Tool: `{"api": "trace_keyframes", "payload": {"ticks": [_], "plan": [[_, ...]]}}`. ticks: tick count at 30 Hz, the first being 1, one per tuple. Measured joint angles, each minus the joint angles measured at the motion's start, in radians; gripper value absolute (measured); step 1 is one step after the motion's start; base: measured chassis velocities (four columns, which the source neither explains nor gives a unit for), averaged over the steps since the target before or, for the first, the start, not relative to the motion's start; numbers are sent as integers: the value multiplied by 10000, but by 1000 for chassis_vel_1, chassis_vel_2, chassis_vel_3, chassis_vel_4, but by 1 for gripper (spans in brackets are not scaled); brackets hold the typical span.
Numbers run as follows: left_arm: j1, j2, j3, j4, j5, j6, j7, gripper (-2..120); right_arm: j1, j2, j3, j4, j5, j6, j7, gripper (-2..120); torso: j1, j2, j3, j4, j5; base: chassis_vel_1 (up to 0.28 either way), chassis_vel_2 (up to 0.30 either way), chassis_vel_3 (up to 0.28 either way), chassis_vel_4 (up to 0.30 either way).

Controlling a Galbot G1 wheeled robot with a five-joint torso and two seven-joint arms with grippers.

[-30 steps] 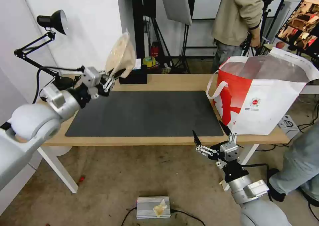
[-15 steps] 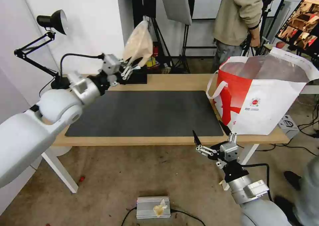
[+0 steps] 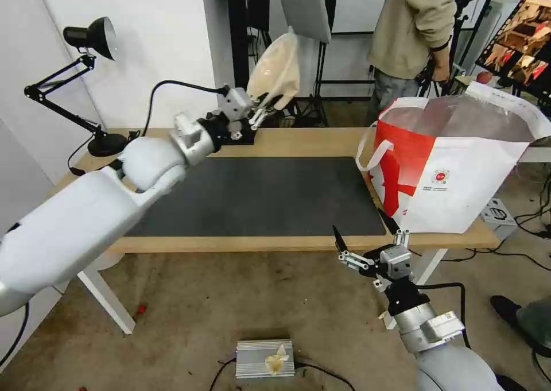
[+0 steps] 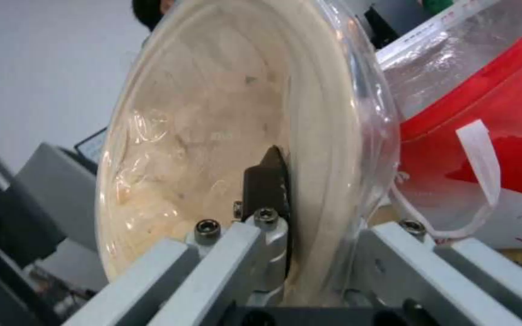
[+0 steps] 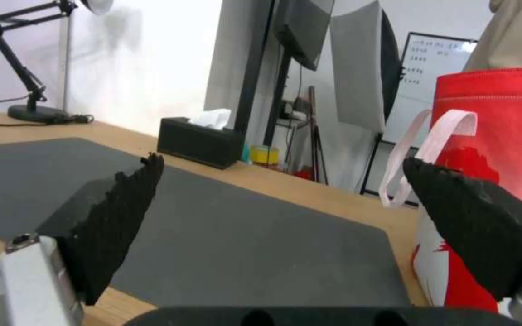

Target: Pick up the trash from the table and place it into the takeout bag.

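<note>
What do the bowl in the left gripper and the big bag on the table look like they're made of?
The tan bowl, held on edge by the left gripper, looks like thin molded pulp or plastic under a clear glossy plastic cover; the sheen and wrinkled reflections suggest that. The takeout bag looks like matte non-woven fabric printed red and white, with a crinkled silver foil lining and flat woven strap handles.

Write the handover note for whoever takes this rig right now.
Left tool: shut on the rim of the tan shallow bowl, held tilted in the air above the far edge of the table, short of the takeout bag.
Right tool: open, idle in the air just off the table's near edge by the bag.
Takeout bag stands open at the table's right end.
Done: the mat carries no trash.
Left: carry the bowl over the bag's opening and drop it in.
</note>
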Motion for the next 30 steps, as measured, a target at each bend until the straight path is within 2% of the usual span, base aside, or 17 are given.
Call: {"api": "trace_keyframes", "payload": {"ticks": [4,9,11,17,26,30], "plan": [[-34,-501,64,192,874,-150,17,1,0,0,0,0,0,0,0,100,0,-1,0,1,-1,0,0,0,0],[-34,-715,85,228,1147,-172,7,1,-1,0,0,0,0,0,0,100,0,0,0,1,-1,0,0,0,0],[-53,-1001,155,351,1449,-175,-29,1,0,0,0,0,0,0,0,100,-1,0,0,1,0,0,0,0,0],[-230,-1592,403,685,1675,-176,-104,1,-1,0,0,0,0,0,0,100,-1,0,0,1,-1,0,0,0,0],[-1178,-2592,1247,1598,1610,-178,-134,1,0,0,0,0,0,0,0,100,0,0,-1,0,1,0,0,0,0],[-1325,-2788,1444,1767,1615,-182,-134,1,-1,0,0,0,0,0,0,100,-1,0,-1,1,0,0,0,0,0]]}}
